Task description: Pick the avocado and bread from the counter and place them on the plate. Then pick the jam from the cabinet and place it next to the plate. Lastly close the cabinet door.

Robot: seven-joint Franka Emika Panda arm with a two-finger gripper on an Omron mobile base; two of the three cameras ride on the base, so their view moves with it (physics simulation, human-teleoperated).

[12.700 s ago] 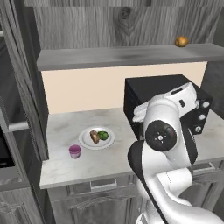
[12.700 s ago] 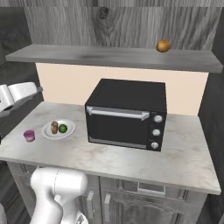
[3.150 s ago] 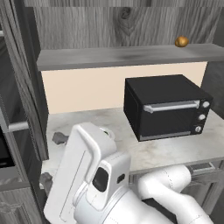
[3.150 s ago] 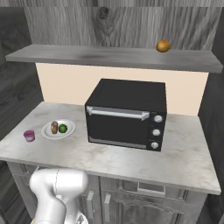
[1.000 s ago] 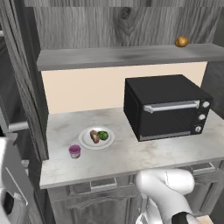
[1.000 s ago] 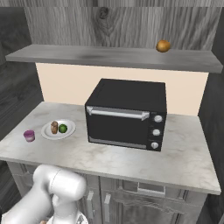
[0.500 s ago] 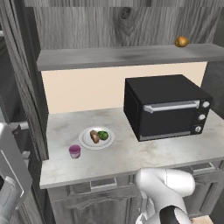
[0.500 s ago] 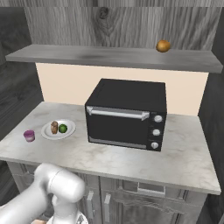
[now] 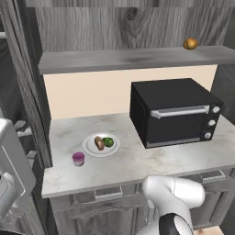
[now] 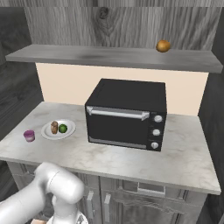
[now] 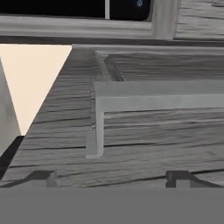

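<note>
In the hand view the jaws (image 11: pixel 111 178) stand wide apart with nothing between them, their 2 dark tips low at either side. Just beyond them lies a dark grey wood-grain panel (image 11: pixel 144 144) with a pale grey angled handle (image 11: pixel 101 105) across it, and a cream wall patch (image 11: pixel 30 78) shows at the left.

In the left base view part of the white arm (image 9: pixel 13 170) stands at the left edge, beside the end of the tabletop (image 9: pixel 137 160). Near the tabletop's front left sits the jam (image 9: pixel 78 159), a small magenta jar, upright and just beside the plate (image 9: pixel 90 149) but apart from it. On the plate lie the bread (image 9: pixel 99 143) and the avocado (image 9: pixel 108 142), side by side and touching or nearly so, the bread to the left. In the right base view the same 3 appear at the left end of the tabletop (image 10: pixel 131 157): the jam (image 10: pixel 29 135), then the plate (image 10: pixel 49 132) carrying the bread (image 10: pixel 54 127) and the avocado (image 10: pixel 63 128).

Well apart to the right stands a black microwave (image 9: pixel 172 117), door shut, with 3 knobs down its right side. Behind it runs the cream back wall.

Above, the cabinet (image 9: pixel 133 20) spans the wall, and its grey shelf board (image 9: pixel 133 58) carries 1 orange-brown round fruit (image 9: pixel 190 43) near the right end. Whether the cabinet door stands open I cannot tell.
</note>
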